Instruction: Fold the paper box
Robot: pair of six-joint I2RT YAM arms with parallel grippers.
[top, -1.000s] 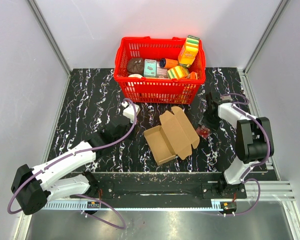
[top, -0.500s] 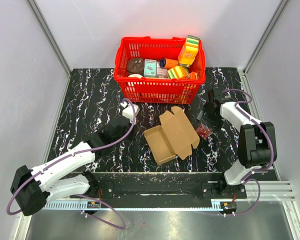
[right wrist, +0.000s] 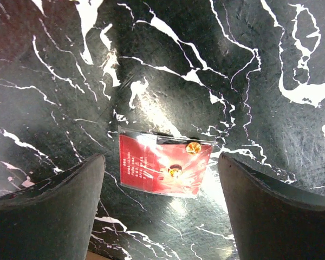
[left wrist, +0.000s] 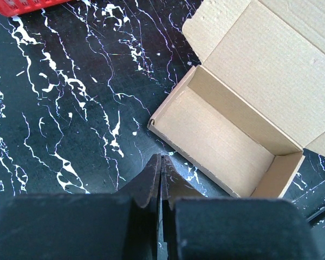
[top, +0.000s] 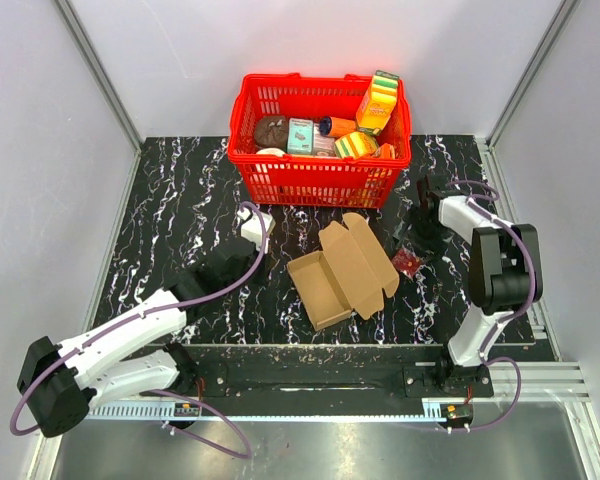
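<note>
The paper box [top: 342, 272] lies open in the middle of the table, a brown cardboard tray with its lid and flaps spread toward the upper right. The left wrist view shows its empty tray [left wrist: 227, 138] just right of and beyond my left gripper [left wrist: 161, 158]. That gripper is shut with nothing between its fingers. In the top view the left gripper [top: 263, 263] sits just left of the box's far-left corner. My right gripper [top: 416, 243] hovers open to the right of the box. It is above a small red packet [right wrist: 165, 164] that lies flat on the table between the fingers without touching them.
A red plastic basket [top: 315, 180] holding several colourful boxes and packets stands at the back centre, right behind the box. The red packet [top: 407, 262] lies close to the box's right flap. Grey walls and metal rails close in the black marble table [top: 180, 200].
The right gripper's jaws have spread wider over the red packet and the right arm has shifted slightly. The left arm has moved a little. The box has not moved.
</note>
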